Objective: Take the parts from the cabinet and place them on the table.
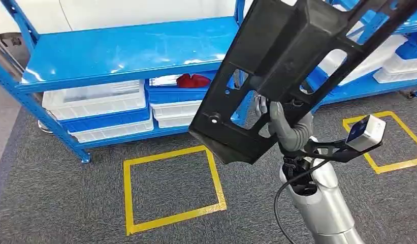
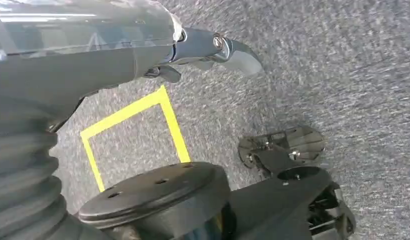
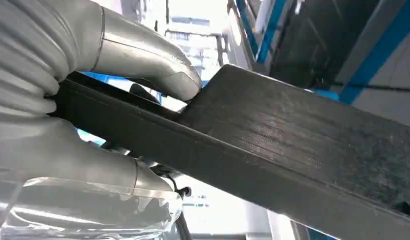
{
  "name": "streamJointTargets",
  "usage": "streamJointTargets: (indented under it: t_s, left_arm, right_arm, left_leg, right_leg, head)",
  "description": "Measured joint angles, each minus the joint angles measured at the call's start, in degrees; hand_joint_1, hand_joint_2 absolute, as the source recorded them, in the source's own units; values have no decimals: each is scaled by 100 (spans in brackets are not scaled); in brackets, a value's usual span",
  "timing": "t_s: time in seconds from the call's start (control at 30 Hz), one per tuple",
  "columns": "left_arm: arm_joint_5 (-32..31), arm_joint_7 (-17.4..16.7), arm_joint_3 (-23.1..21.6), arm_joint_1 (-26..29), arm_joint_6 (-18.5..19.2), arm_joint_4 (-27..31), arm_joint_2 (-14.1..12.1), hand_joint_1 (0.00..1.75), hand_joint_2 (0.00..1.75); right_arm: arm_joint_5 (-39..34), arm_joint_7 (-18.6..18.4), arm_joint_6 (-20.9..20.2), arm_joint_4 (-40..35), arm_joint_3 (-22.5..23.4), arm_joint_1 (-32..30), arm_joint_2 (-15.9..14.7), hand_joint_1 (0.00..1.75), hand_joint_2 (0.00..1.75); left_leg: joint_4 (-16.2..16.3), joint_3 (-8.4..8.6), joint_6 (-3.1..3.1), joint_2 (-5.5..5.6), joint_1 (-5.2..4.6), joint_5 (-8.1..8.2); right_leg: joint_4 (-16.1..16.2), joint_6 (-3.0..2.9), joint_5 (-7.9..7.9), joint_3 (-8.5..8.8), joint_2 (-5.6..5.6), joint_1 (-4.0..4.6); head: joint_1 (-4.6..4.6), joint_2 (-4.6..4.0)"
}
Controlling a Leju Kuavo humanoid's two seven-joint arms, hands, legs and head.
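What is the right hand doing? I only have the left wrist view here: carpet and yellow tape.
Observer: The right hand holds a large black part raised in front of the head camera.
Operator: Is the grip firm?
Observer: In the right wrist view the thumb presses on the part's flat face, fingers beneath it.
Operator: Where is the cabinet?
Observer: The blue shelving stands ahead, white bins on its lower level.

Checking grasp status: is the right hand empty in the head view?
No: the right hand grips the black part, held up in front of the blue shelf.
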State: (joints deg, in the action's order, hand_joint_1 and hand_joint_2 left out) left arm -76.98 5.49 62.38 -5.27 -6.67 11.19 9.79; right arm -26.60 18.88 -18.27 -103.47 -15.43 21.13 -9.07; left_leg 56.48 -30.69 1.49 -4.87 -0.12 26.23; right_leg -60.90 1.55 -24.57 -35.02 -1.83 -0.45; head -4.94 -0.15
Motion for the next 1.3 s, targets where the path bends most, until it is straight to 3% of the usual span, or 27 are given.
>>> streamJointTargets:
  t_s: [0.03,0.07,0.17,0.2,0.23,0.27,0.33,0.37,0.4,0.47,0.5,0.53,0.57,0.67,0.7,0.73,0.77,0.83,0.87,0.9,0.93,1.0,1.03,1.07,1.2,1.27,1.3]
  left_arm:
    - [0,0,-4,-2,0,0,0,0,175]
    - [0,0,-9,-2,0,0,0,0,175]
    - [0,0,-15,-7,0,0,0,0,175]
    - [0,0,-17,-18,-2,0,-2,0,175]
    - [0,2,-20,-21,0,0,-2,0,175]
    - [0,0,-20,-13,0,0,-2,0,175]
    - [7,7,-15,21,0,0,-2,0,175]
    - [4,31,-15,0,7,0,-2,0,175]
    - [2,28,-15,-8,11,0,-2,0,175]
    - [-2,17,-20,-14,2,0,-2,0,175]
    - [-2,11,-20,-5,-2,0,-4,0,175]
    - [-9,7,-20,17,-2,0,-7,0,175]
    - [-20,4,-20,21,-2,0,-4,0,175]
    - [-35,2,-26,-3,-9,0,-4,0,175]
    - [-37,2,-31,-2,-11,0,2,0,175]
    - [-39,4,-35,-8,-20,0,0,0,175]
    - [-39,9,-37,-5,-20,0,0,0,175]
    - [-42,9,-37,24,-22,0,-2,0,175]
    - [-44,9,-37,34,-22,0,-2,0,175]
    - [-44,9,-39,33,-22,0,-4,0,175]
    - [-46,9,-42,27,-22,0,-4,0,175]
    - [-52,7,-50,13,-22,0,-2,0,175]
    - [-52,4,-57,11,-22,0,-2,0,175]
    - [-52,0,-59,10,-22,0,-2,0,175]
    - [-42,-70,-59,-9,-20,0,4,0,175]
    - [-42,-87,-59,-11,-17,0,4,0,175]
    - [-39,-101,-59,5,-17,0,4,0,175]
  right_arm:
    - [0,0,0,-11,2,10,0,175,175]
    - [0,-2,-2,-17,2,17,0,175,175]
    - [-2,0,-2,-20,13,1,0,175,175]
    - [-2,-2,-2,-35,17,-7,-2,175,175]
    - [-2,2,-2,-42,18,12,-22,175,175]
    - [-2,7,-4,-44,17,18,-22,175,175]
    - [-2,0,-7,-44,17,-10,-24,175,175]
    - [-2,0,-9,-44,17,-42,-24,175,175]
    - [-2,0,-9,-44,17,-55,-24,175,175]
    - [-2,-2,-9,-44,17,-69,-24,175,175]
    - [-2,0,-11,-46,20,-68,-24,175,175]
    - [-2,2,-22,-46,20,-68,-24,175,175]
    - [-2,4,-28,-48,22,-61,-24,175,175]
    - [-9,0,-44,-52,39,-91,-24,175,175]
    - [-20,0,-55,-52,59,-91,-24,175,175]
    - [-39,4,-74,-57,83,-90,-9,175,175]
    - [-48,2,-79,-57,94,-57,-7,175,175]
    - [-105,-9,-79,-57,101,-36,2,175,175]
    - [-133,-19,-79,-55,109,-38,2,175,175]
    - [-142,-35,-79,-52,120,-38,2,175,175]
    - [-151,-50,-79,-46,138,-37,2,175,175]
    - [-186,-55,-74,-46,177,-29,2,175,175]
    - [-190,-55,-77,-48,190,-6,2,175,175]
    - [-190,-61,-79,-46,190,22,2,175,175]
    - [-184,-79,-107,-68,190,14,9,175,175]
    - [-162,-81,-105,-94,188,21,7,175,175]
    - [-127,-87,-94,-94,190,22,4,175,175]
  left_leg:
    - [14,-3,-21,-40,-32,16]
    - [39,-17,-46,-76,-57,29]
    - [35,0,-110,-271,-63,44]
    - [70,-41,-157,-186,-49,111]
    - [248,-83,-177,124,-20,249]
    - [627,-241,-185,296,-3,475]
    - [1626,-690,-213,416,21,889]
    - [1916,-821,-218,423,22,935]
    - [1934,-830,-218,423,23,884]
    - [1148,-461,-206,457,52,334]
    - [638,-229,-200,566,76,79]
    - [334,-103,-195,871,111,57]
    - [182,-47,-200,927,112,110]
    - [206,-86,-131,779,68,99]
    - [122,-79,-67,694,123,48]
    - [100,-64,-30,601,111,24]
    - [96,-73,-1,542,103,13]
    - [98,-88,7,392,70,14]
    - [102,-100,11,308,61,16]
    - [105,-105,12,234,54,18]
    - [106,-104,12,157,51,20]
    - [107,-88,-6,43,45,36]
    - [107,-68,-20,-11,33,45]
    - [125,-79,-53,-65,-15,61]
    - [108,-29,-164,-279,-36,97]
    - [442,-163,-211,222,19,358]
    - [855,-339,-217,330,34,583]
  right_leg:
    - [293,-50,-39,135,-287,61]
    - [328,-119,-12,110,-240,100]
    - [336,-196,11,63,-51,107]
    - [373,-244,45,93,13,32]
    - [380,-271,55,88,75,27]
    - [377,-292,62,85,121,23]
    - [371,-302,67,78,273,26]
    - [363,-301,69,76,349,26]
    - [355,-301,69,76,393,25]
    - [312,-289,65,78,597,16]
    - [282,-272,54,75,672,11]
    - [257,-243,52,40,735,1]
    - [199,-197,57,-33,829,22]
    - [255,-58,149,-116,995,-26]
    - [239,-30,150,-127,1047,-27]
    - [138,-13,49,-174,716,3]
    - [-170,6,-173,-310,462,9]
    - [-1030,46,-598,-695,280,-9]
    - [-1412,58,-723,-867,251,-18]
    - [-1516,65,-698,-908,244,-25]
    - [-1322,61,-546,-794,232,-28]
    - [-394,22,-113,-271,116,-16]
    - [143,-35,32,35,-162,24]
    - [259,-91,-44,64,-251,106]
    - [303,-245,12,20,26,73]
    - [335,-293,42,43,137,23]
    - [334,-327,50,43,189,21]
  head:
    - [0,0]
    - [0,0]
    - [0,0]
    - [0,0]
    - [0,0]
    - [0,0]
    - [0,0]
    - [0,0]
    - [0,0]
    - [0,0]
    - [0,0]
    - [2,0]
    - [2,0]
    - [2,0]
    - [0,0]
    - [2,0]
    - [0,0]
    - [2,0]
    - [0,0]
    - [2,0]
    - [2,0]
    - [0,0]
    - [2,0]
    - [2,0]
    - [0,0]
    - [0,0]
    - [0,0]
